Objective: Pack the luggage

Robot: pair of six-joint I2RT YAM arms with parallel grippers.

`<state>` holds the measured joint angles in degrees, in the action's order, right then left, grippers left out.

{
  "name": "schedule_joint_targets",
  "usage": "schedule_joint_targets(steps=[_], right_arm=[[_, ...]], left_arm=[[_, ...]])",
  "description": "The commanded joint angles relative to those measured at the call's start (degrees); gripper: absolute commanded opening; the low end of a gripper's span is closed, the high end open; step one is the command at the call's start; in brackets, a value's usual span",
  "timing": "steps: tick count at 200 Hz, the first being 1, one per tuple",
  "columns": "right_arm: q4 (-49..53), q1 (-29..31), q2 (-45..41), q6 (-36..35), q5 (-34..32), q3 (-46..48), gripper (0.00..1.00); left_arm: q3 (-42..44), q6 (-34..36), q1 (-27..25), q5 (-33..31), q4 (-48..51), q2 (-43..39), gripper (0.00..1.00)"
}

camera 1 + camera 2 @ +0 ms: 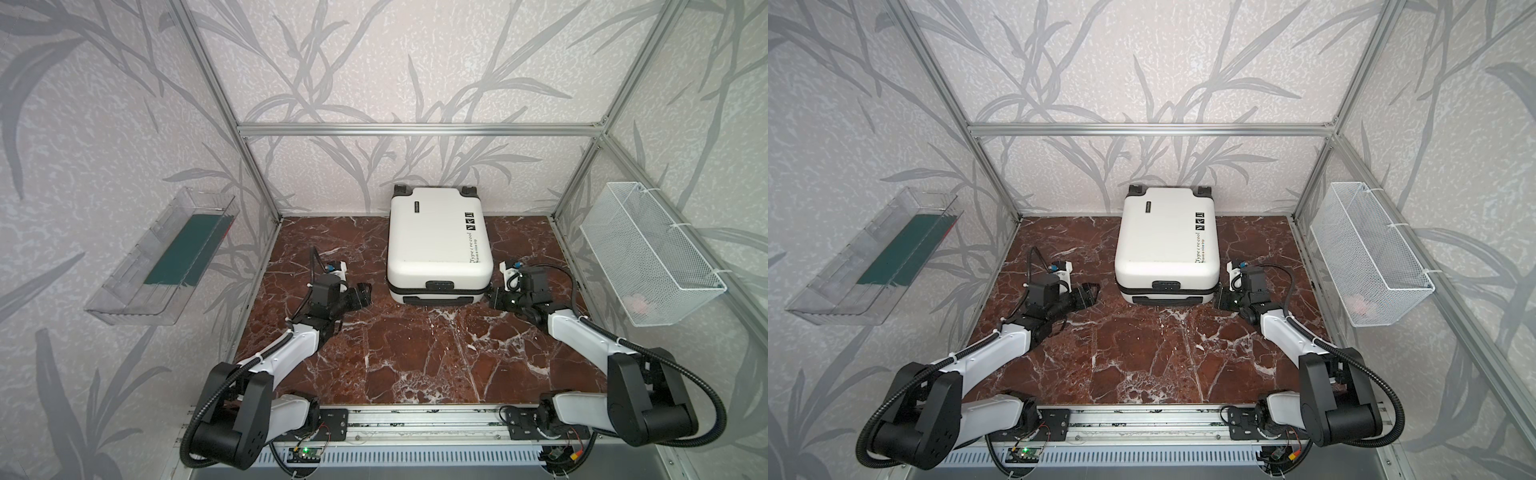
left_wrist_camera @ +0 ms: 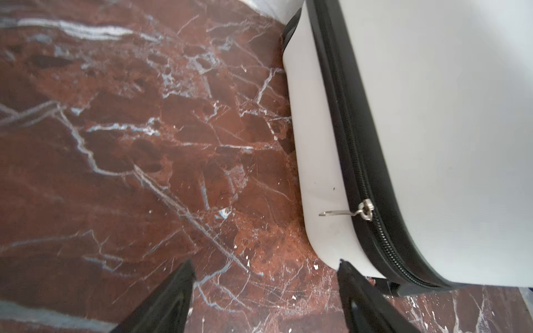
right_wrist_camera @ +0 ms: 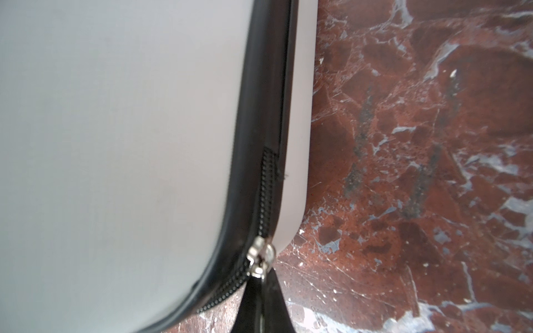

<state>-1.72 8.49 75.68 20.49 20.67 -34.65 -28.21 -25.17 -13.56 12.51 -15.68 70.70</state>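
The luggage [image 1: 436,241] [image 1: 1167,241], a small white hard-shell suitcase, lies flat and closed at the back middle of the marble tabletop, wheels toward the wall. My left gripper [image 1: 363,293] [image 2: 265,262] stands open beside its front left corner, with only bare marble between the fingers. One finger [image 2: 354,285] is close to the shell. A silver zipper pull [image 2: 364,209] sits on the black seam there. My right gripper [image 1: 492,297] [image 3: 264,278] is shut at the front right corner, pinching a second silver zipper pull [image 3: 259,256] on the seam.
A clear plastic bin [image 1: 166,257] holding a dark green flat item hangs on the left wall. A white wire mesh basket [image 1: 648,253] hangs on the right wall with something pinkish in its bottom. Aluminium frame posts stand at the corners of the marble tabletop [image 1: 415,353].
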Motion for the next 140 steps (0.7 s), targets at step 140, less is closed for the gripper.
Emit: schedule_joint_targets(steps=[140], right_arm=[[-5.59,0.91,0.84,1.54,6.46,2.04,0.00]], left_arm=[[4.40,17.41,-1.23,5.88,-31.73,15.69,0.67]])
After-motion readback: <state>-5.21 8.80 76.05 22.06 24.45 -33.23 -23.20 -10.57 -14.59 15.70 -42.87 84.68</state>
